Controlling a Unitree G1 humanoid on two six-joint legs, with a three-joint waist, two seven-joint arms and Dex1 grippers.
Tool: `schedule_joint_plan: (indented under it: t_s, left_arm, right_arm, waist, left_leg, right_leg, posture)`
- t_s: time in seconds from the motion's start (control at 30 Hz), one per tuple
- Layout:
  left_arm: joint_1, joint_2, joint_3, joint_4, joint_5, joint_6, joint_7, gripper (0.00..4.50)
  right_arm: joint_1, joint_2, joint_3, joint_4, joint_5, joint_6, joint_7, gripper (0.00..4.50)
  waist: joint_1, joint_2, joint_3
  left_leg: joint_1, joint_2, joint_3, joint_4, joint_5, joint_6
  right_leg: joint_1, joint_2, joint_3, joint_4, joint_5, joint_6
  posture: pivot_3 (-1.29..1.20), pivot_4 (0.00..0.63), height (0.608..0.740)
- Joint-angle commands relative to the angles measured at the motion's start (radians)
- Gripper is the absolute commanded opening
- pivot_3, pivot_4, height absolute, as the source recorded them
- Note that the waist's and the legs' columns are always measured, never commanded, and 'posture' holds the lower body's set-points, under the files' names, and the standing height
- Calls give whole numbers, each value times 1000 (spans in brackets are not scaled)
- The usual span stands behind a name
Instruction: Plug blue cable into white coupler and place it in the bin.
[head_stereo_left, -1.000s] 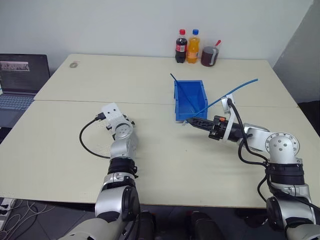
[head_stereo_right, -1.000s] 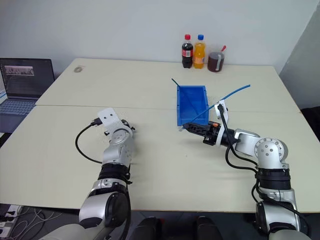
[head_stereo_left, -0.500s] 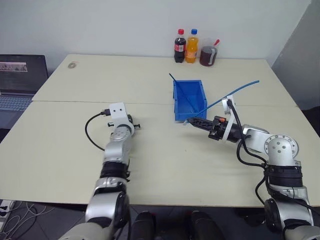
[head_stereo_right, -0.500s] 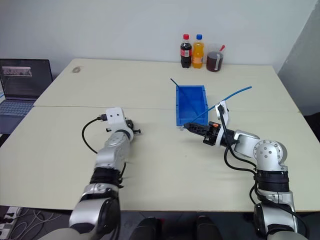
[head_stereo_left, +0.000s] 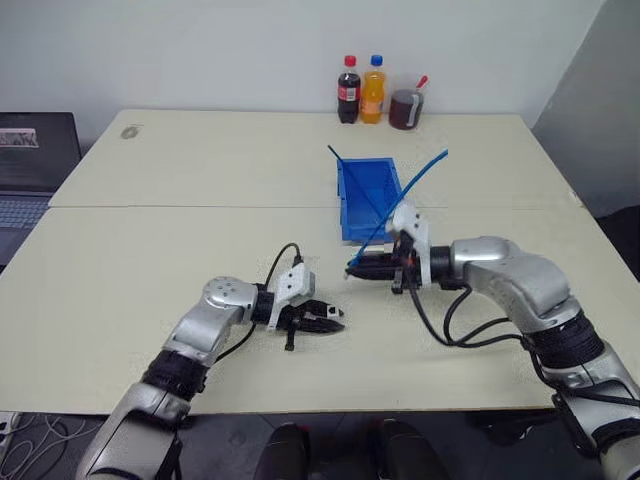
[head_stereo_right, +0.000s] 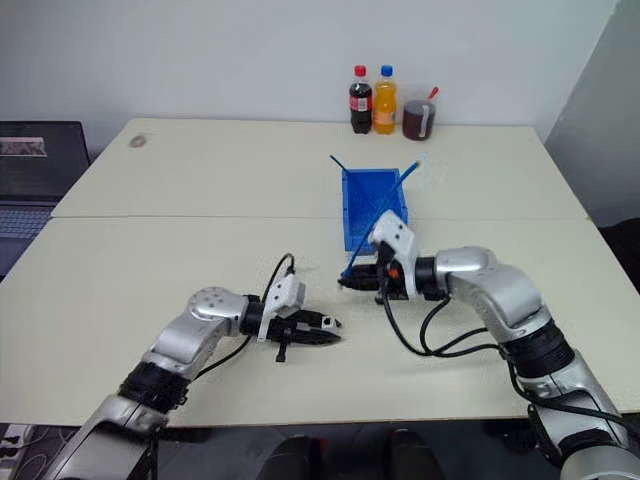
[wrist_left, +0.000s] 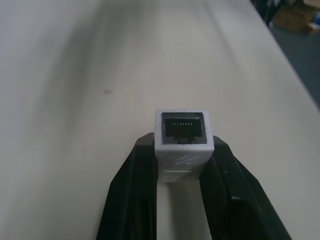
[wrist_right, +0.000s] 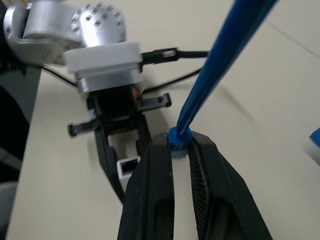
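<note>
Facing now — left fingers (wrist_left: 182, 170) clamping white coupler (wrist_left: 182, 132), right fingers (wrist_right: 181, 150) pinching blue cable (wrist_right: 220, 65).

Both arms reaching inward low over the table, left claw (head_stereo_left: 338, 322) clamped on the coupler (wrist_left: 183, 134), right claw (head_stereo_left: 352, 270) pinching the cable (wrist_right: 215, 75), tips facing each other, apart

Wide cream desk (head_stereo_left: 200, 240). Along its far edge: dark cola bottle with red cap (head_stereo_left: 348, 90), orange soda bottle with blue cap (head_stereo_left: 374, 89) just beside it, then dark jug (head_stereo_left: 406, 108). Open laptop (head_stereo_left: 35, 165) off desk's left side.
</note>
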Motion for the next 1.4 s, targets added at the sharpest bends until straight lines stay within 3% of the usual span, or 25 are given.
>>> schedule_joint_plan:
  t_s: [0.03, 0.33, 0.7, 1.17, 1.4]
  left_arm:
    - [-47, -33, -15, 163, 72, -139, -29, 812]
    - [-92, -69, -5, 293, 105, -250, -53, 812]
    - [-65, -61, 9, 256, 112, -240, -62, 812]
    - [-37, -44, 24, 201, 118, -217, -56, 812]
    - [-26, -46, 25, 179, 123, -214, -29, 812]
  right_arm:
    - [10, 7, 33, -10, -65, -65, 53, 166]
    - [14, 46, 26, -20, -86, -28, 79, 166]
    - [-2, 84, 58, 34, -154, -71, 123, 166]
    - [-58, 95, 135, 237, -317, -266, 259, 166]
    - [-51, 100, 224, 285, -390, -288, 328, 166]
  waist:
    - [2, 0, 0]
    - [3, 0, 0]
    - [2, 0, -1]
    - [-1, 0, -3]
    - [-1, 2, -9]
  left_leg:
    - [0, 0, 0, 0, 0, 0]
    - [2, 0, -1, 1, 1, 2]
    - [2, 0, -1, 1, 1, 2]
    - [4, 0, -1, 1, 1, 2]
    - [4, 0, -1, 1, 1, 2]
  right_leg:
    - [0, 0, 0, 0, 0, 0]
    - [1, 0, 0, 2, 1, 1]
    - [2, 0, 0, 2, 1, 1]
    - [3, 0, 0, 3, 1, 1]
    - [3, 0, 0, 2, 2, -1]
  posture:
    - [0, 150, 740]
    - [0, 150, 740]
    - [0, 150, 740]
    - [0, 150, 740]
    - [0, 150, 740]
